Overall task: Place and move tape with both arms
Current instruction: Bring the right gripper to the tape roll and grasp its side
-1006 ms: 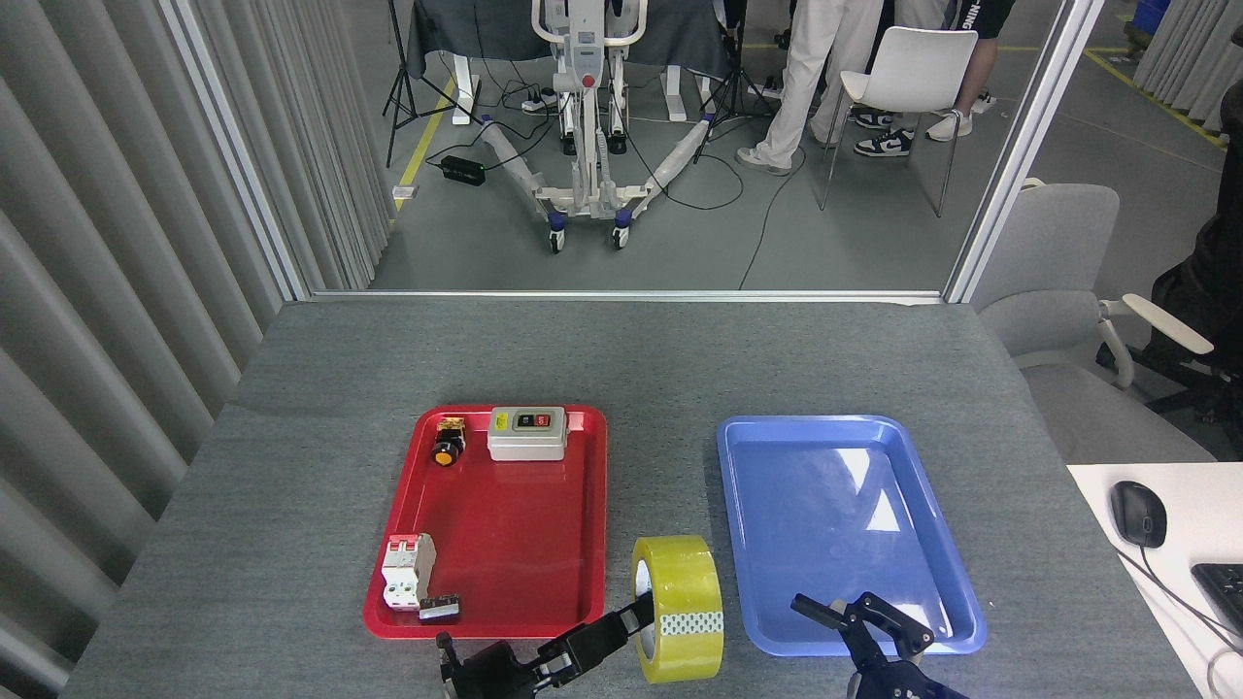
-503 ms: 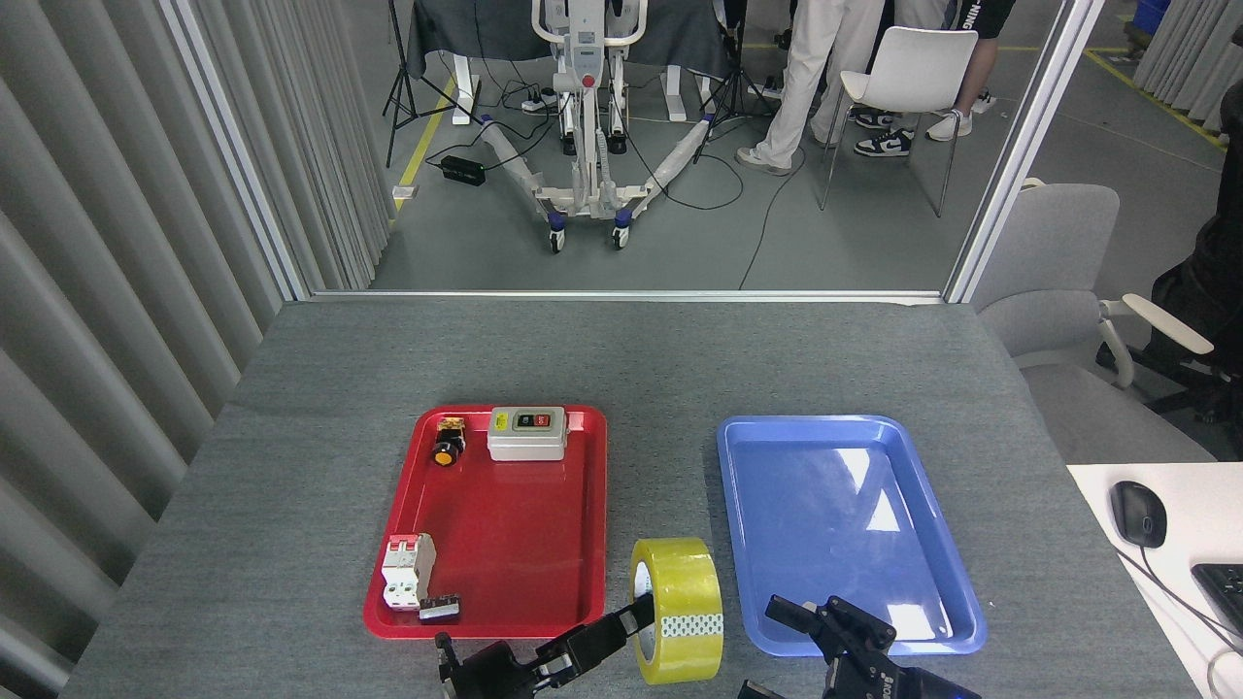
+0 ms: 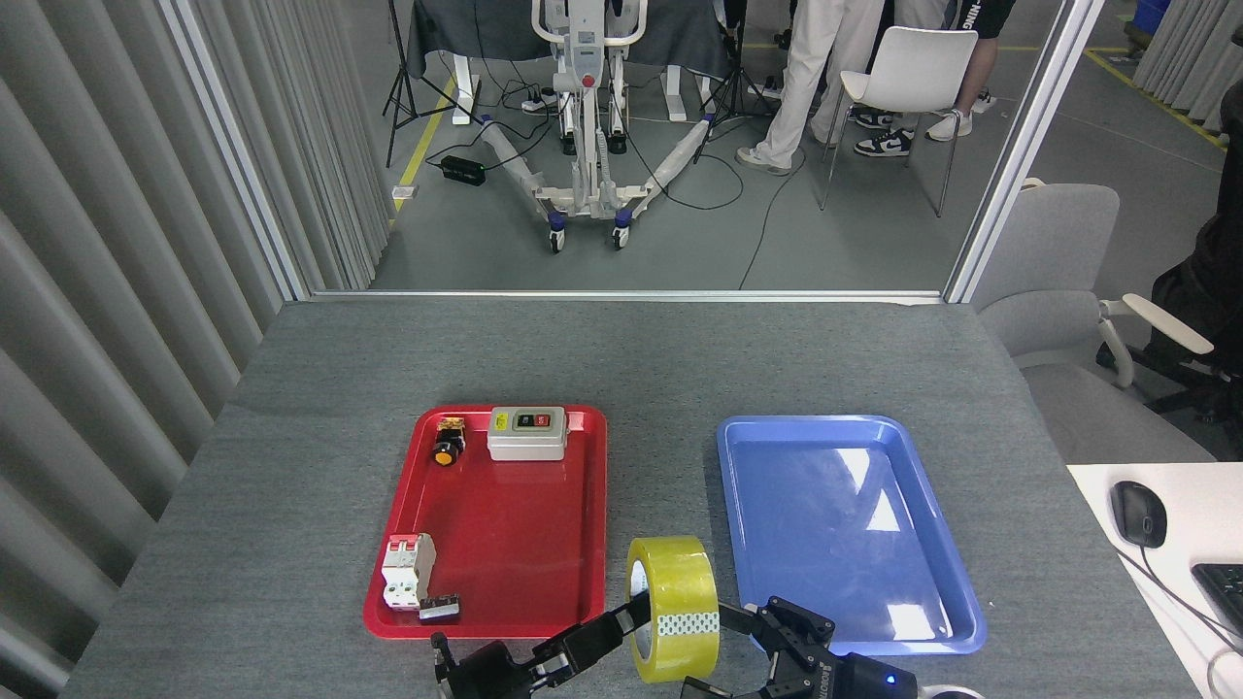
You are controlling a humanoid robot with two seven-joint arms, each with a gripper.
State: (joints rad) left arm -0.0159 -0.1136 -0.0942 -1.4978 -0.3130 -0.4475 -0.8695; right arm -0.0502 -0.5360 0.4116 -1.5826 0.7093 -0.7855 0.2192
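Observation:
The yellow tape (image 3: 675, 594) is held up in the air over the gap between the two trays, near the table's front edge. My left gripper (image 3: 633, 615) reaches in from the bottom and is shut on the roll's rim, one black finger inside the white core; the other finger is hidden by the roll. My right gripper (image 3: 777, 623) is just right of the roll, open, with its near finger close to the tape's outer face. I cannot tell whether that finger touches the tape. Nothing sits between its fingers.
The red tray (image 3: 505, 529) on the left holds a grey switch box (image 3: 526, 433), a yellow push button (image 3: 448, 441), a white breaker (image 3: 408, 570) and a small grey part (image 3: 439, 609). The blue tray (image 3: 777, 432) lies at the right. A white desk with a mouse (image 3: 1138, 513) borders the table's right.
My right gripper has moved left from over the blue tray's front edge to right beside the tape. The tape and left gripper shifted only slightly left.

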